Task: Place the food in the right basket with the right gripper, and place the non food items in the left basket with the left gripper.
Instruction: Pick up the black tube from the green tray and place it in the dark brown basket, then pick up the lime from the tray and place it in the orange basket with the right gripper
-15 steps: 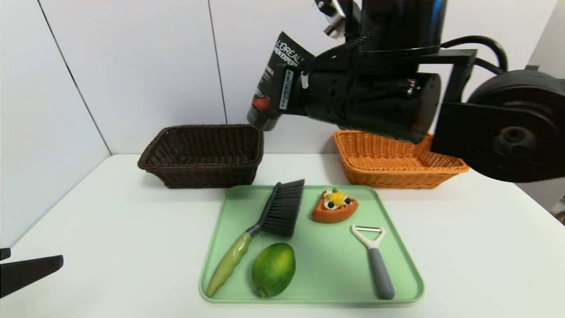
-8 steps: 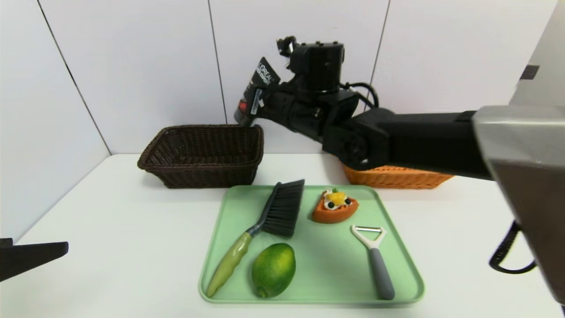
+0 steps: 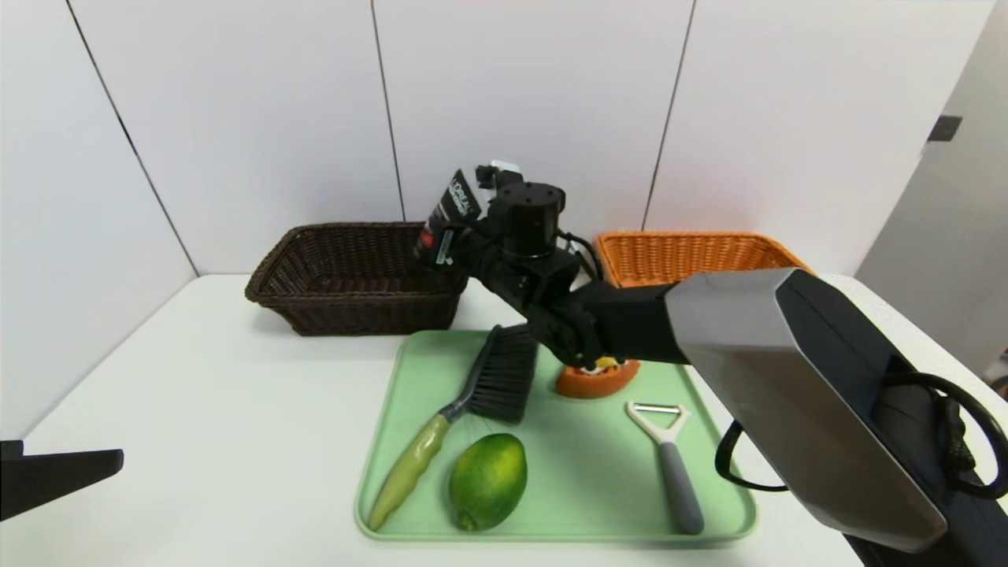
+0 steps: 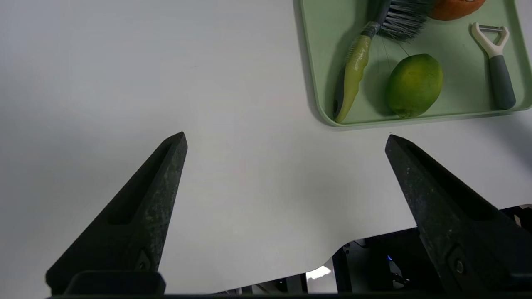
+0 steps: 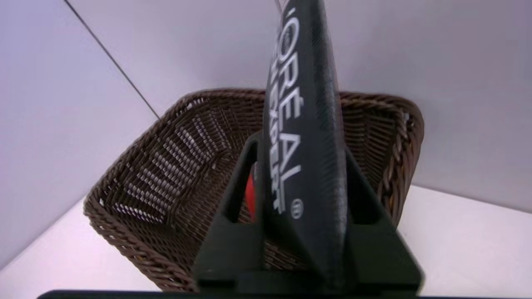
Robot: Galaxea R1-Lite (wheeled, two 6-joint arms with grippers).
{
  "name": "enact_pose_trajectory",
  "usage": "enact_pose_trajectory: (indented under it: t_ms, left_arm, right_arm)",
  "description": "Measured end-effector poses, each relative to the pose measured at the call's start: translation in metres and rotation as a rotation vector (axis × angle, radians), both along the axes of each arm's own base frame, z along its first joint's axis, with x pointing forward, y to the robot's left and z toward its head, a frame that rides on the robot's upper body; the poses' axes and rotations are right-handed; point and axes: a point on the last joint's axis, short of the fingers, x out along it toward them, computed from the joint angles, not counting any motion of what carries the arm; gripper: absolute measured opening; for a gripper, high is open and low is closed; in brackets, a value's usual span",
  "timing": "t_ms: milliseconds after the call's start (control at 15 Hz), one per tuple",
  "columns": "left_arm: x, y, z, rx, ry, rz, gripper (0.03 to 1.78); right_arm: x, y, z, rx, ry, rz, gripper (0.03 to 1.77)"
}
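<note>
Head view shows the right gripper holding the black L'Oréal tube at the dark brown basket; the left gripper, over the table, is wide open.

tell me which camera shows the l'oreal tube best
The right wrist view: the tube stands large and close between the right gripper's fingers, its lettering readable. The head view shows it small and tilted, at the dark basket's right end. The left wrist view does not show it.
</note>
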Motion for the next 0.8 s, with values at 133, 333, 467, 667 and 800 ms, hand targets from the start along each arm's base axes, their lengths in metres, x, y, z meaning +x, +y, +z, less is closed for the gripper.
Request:
enact_pose_trajectory:
  t_ms: [133, 333, 467, 667, 800]
  left_arm:
    - [0.0, 0.0, 0.0, 0.001, 0.001, 0.0, 1.69]
    - [-0.001, 0.0, 0.0, 0.002, 0.001, -0.001, 1.69]
    - [-0.002, 0.0, 0.0, 0.003, 0.0, -0.002, 1.69]
    - [-0.003, 0.001, 0.0, 0.003, -0.007, -0.006, 1.69]
    - [-0.005, 0.001, 0.0, 0.0, -0.013, -0.013, 1.69]
  right_arm:
    - [0.002, 0.001, -0.007, -0.009, 0.007, 0.006, 0.78]
    - [0.002, 0.003, -0.009, -0.012, 0.011, 0.005, 1.07]
    - [-0.002, 0.002, -0.001, -0.002, 0.002, 0.002, 1.22]
    - [-0.018, -0.004, 0.042, 0.035, -0.049, -0.006, 1.38]
    - [-0.042, -0.011, 0.083, 0.038, -0.067, -0.009, 1.45]
